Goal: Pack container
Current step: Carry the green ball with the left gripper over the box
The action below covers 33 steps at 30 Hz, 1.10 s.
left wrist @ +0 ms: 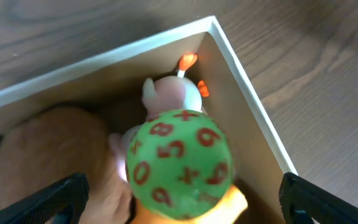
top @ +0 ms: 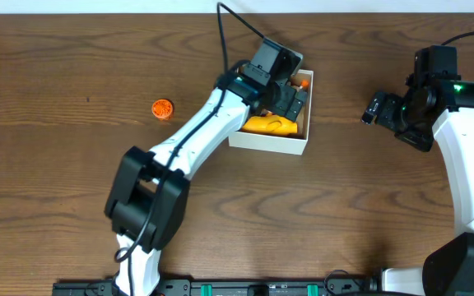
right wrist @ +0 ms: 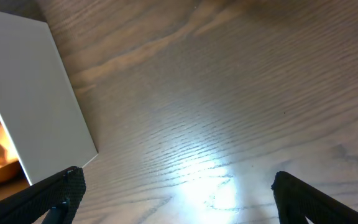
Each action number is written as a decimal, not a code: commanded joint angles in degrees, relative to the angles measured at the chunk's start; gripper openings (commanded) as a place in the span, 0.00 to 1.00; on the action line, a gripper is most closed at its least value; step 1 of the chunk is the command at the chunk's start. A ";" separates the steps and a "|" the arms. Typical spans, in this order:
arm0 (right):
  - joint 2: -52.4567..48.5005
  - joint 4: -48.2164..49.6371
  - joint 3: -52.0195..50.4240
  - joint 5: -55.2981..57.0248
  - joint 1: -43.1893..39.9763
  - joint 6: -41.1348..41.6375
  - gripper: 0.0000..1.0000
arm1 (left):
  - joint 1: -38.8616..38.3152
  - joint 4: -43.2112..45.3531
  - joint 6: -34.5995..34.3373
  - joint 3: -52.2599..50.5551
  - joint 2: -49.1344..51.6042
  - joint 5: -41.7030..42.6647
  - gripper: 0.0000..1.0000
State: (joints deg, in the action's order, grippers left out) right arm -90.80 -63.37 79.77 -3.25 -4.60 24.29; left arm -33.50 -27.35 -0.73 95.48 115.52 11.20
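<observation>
The container [top: 271, 142] is a small white box with a brown inside, at the table's centre back. My left gripper [top: 290, 100] hangs over it, open, with its fingertips wide apart. In the left wrist view [left wrist: 179, 199] a green ball with red numbers [left wrist: 180, 163] lies between the open fingers, on top of a yellow-orange toy [top: 271, 125], a white toy with orange bits [left wrist: 169, 93] and a tan rounded toy [left wrist: 48, 149]. An orange ball [top: 163, 108] lies on the table left of the box. My right gripper [top: 374, 109] is open and empty, over bare table right of the box.
The container's white outer wall [right wrist: 33, 93] shows at the left of the right wrist view, with wooden table [right wrist: 229, 112] beside it. My left arm [top: 196, 140] stretches diagonally across the table to the box.
</observation>
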 commanded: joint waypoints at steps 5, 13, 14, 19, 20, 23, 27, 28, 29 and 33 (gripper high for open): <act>-0.15 -0.13 0.39 -0.24 -0.15 -0.59 0.99 | 5.22 -8.50 3.23 0.44 -13.88 -5.49 0.98; -0.15 -0.04 0.39 -0.22 -0.04 -0.57 0.99 | 9.33 -12.31 3.28 0.33 -18.43 1.18 0.98; -0.15 0.00 0.39 -0.22 -0.04 -0.57 0.99 | 9.03 -12.26 3.28 0.33 -17.86 2.47 0.98; -0.15 -0.11 0.39 -0.24 -0.04 -0.57 0.99 | 5.66 -9.33 4.22 0.33 -13.09 3.82 0.99; -0.15 -0.15 0.39 -0.22 -0.04 -0.57 0.99 | 4.90 -8.44 4.92 0.33 -12.09 3.82 0.99; -0.15 -0.17 0.39 -0.24 -0.04 -0.57 0.99 | 2.23 -5.57 9.25 0.33 -8.61 3.80 0.99; -0.15 -0.17 0.39 -0.24 -0.04 -0.57 0.99 | -0.17 -1.97 13.05 0.33 -4.39 3.06 0.99; -0.15 -0.17 0.39 -0.24 -0.04 -0.59 0.99 | -0.48 -1.20 13.16 0.33 -3.45 2.54 1.00; -0.15 -0.22 0.39 -0.24 -0.04 -0.59 0.99 | -0.63 -0.63 13.16 0.33 -2.69 2.21 1.00; -0.15 -0.33 0.39 -0.24 -0.04 -0.57 0.99 | -0.66 1.40 13.16 0.33 0.22 2.23 0.98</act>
State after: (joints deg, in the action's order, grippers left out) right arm -90.80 -63.55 79.77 -3.25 -4.60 24.29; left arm -34.65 -26.59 10.70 95.53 114.04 13.76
